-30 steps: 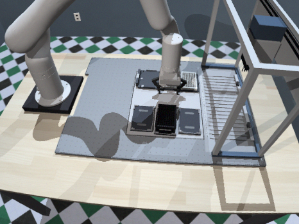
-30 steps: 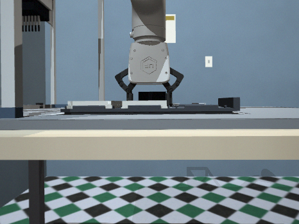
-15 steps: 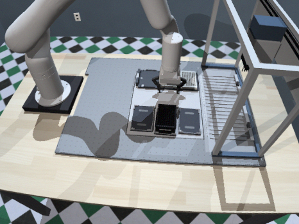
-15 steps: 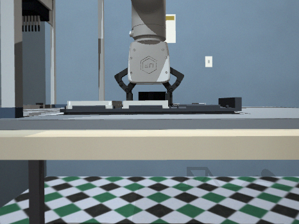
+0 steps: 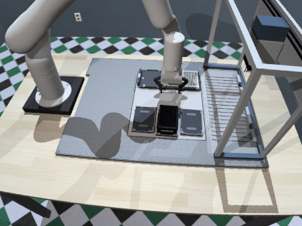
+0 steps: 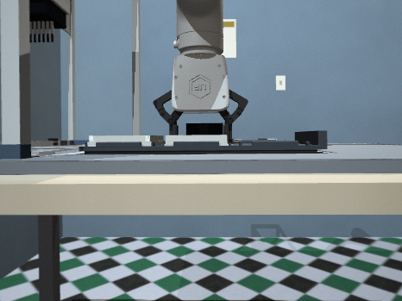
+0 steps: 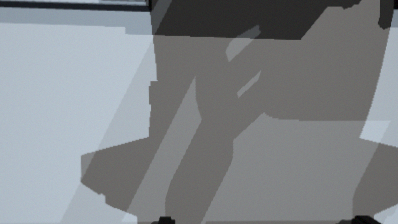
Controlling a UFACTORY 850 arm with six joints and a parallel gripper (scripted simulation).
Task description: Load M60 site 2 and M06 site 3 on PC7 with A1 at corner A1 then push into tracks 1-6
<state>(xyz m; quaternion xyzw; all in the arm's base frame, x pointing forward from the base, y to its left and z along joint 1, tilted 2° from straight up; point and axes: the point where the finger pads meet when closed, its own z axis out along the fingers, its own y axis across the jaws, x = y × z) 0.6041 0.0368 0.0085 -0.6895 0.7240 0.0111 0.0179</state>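
Observation:
The plate carrier PC7 lies on the pale apron with its handle [image 6: 310,137] pointing away from the rails. The white 96-well plate M06 [image 5: 190,79] sits on the site nearest the rails and also shows in the side view [image 6: 118,140]. A second white plate, M60 [image 6: 196,140], sits on the middle site; the arm hides it in the overhead view. The site beside the handle [image 5: 149,78] is dark and bare. The black deep-well block M09 [image 5: 168,120] stands in the middle nest. My gripper [image 5: 170,90] is open and empty, low over the apron between the carrier and the nests.
The nests on either side of M09, S1 [image 5: 144,119] and S3 [image 5: 191,121], hold no plate. The loading rails [image 5: 227,107] lie to the right under the instrument's tall frame [image 5: 256,65]. The arm's base [image 5: 53,95] stands at the left.

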